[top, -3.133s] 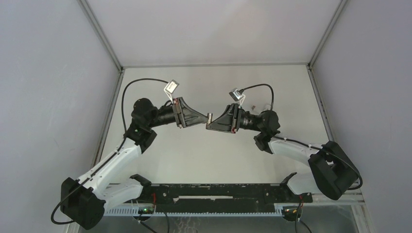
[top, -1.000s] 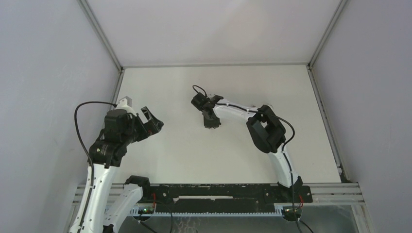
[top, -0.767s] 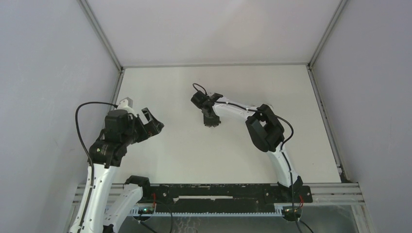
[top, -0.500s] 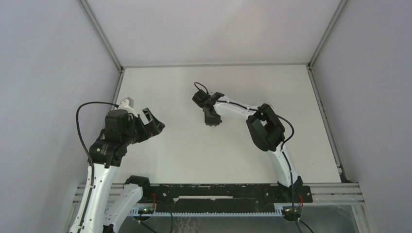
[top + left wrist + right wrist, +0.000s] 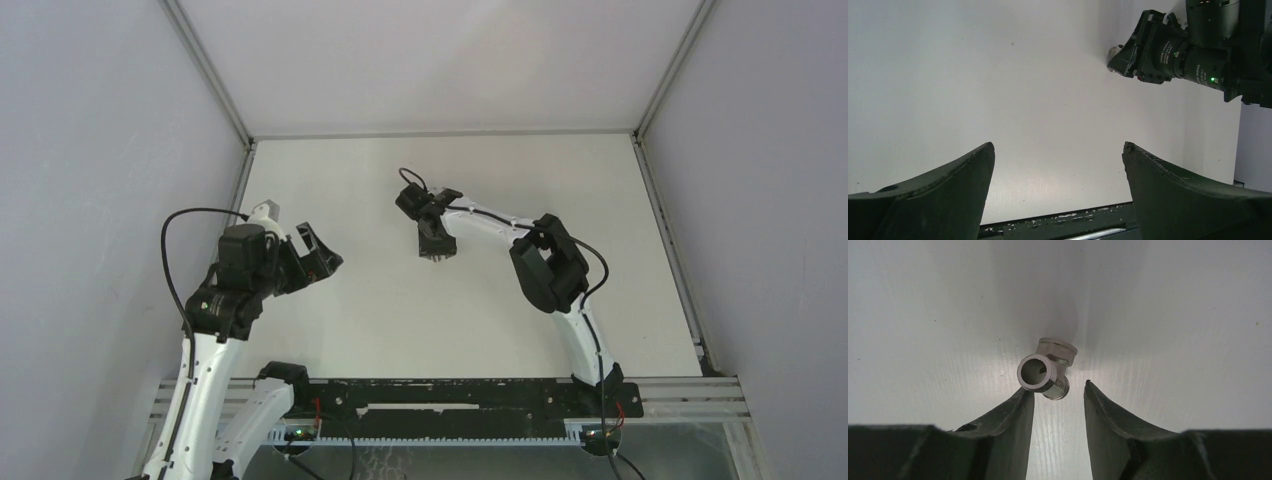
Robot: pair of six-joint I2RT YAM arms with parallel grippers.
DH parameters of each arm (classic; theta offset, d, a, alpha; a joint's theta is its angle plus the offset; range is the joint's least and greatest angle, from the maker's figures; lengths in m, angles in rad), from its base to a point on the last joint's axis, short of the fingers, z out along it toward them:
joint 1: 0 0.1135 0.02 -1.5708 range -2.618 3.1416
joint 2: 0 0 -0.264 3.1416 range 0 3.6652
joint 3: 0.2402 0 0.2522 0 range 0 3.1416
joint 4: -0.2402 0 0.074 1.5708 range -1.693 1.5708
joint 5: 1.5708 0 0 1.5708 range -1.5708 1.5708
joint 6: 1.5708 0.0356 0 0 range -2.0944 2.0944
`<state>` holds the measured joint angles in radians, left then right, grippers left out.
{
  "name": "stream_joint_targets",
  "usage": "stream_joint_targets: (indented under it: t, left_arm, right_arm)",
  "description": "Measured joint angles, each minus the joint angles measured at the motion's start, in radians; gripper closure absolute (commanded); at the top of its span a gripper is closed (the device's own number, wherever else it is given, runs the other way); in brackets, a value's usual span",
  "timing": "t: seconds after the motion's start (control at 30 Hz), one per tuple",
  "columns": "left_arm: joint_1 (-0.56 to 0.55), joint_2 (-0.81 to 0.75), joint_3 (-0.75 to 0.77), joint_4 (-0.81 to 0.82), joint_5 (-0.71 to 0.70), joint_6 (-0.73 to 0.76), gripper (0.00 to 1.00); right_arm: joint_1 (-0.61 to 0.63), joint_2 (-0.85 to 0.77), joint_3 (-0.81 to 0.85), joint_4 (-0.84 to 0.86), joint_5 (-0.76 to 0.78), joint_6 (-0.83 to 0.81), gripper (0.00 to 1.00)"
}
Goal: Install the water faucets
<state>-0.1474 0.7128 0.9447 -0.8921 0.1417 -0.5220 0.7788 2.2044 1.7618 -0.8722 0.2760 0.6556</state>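
- We see the right gripper (image 5: 1057,386) pointing down at the white table (image 5: 400,320), near its middle.
- Its fingers are partly spread, with a clear gap between them, and pinch nothing.
- The grey metal fitting (image 5: 1048,372) lies on the table at the fingertips, at about 11 o'clock from the gap. Its open bore faces the wrist camera.
- Its tube end sits at the tip of the left-hand finger (image 5: 1013,415); the other finger stands apart from it.
- From above, the left gripper (image 5: 325,260) hangs at 9 o'clock from the right one, well apart.
- We find its fingers (image 5: 963,170) spread wide and empty.
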Motion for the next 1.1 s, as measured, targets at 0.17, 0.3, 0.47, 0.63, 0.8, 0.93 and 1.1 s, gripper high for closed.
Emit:
stream_joint_targets:
  t: [0.17,0.3,0.47,0.63,0.8,0.93,1.1]
  left_arm:
    - [0.000,0.000,0.000,0.000,0.005,0.000,0.00]
    - [0.000,-0.005,0.000,0.000,0.012,0.001,0.00]
    - [0.000,-0.010,0.000,0.000,0.018,0.001,0.00]
    - [0.000,-0.013,0.000,0.000,0.019,0.001,0.00]
    - [0.000,-0.013,0.000,0.000,0.020,0.001,0.00]
    - [0.000,-0.011,0.000,0.001,0.021,0.001,0.00]
    - [0.000,-0.011,0.000,0.003,0.024,0.000,0.00]
  right_arm:
    - [0.000,-0.032,0.000,0.007,0.004,-0.011,0.57]
    - [-0.002,-0.039,0.000,0.021,0.003,-0.028,0.62]
    - [-0.012,-0.039,0.000,0.026,0.003,-0.045,0.66]
    - [-0.020,-0.039,0.000,0.026,0.003,-0.049,0.67]
    - [-0.022,-0.040,-0.010,0.045,0.002,-0.049,0.68]
    - [-0.026,-0.056,-0.054,0.061,-0.002,-0.048,0.69]
    - [-0.032,-0.092,-0.108,0.072,-0.007,-0.048,0.67]
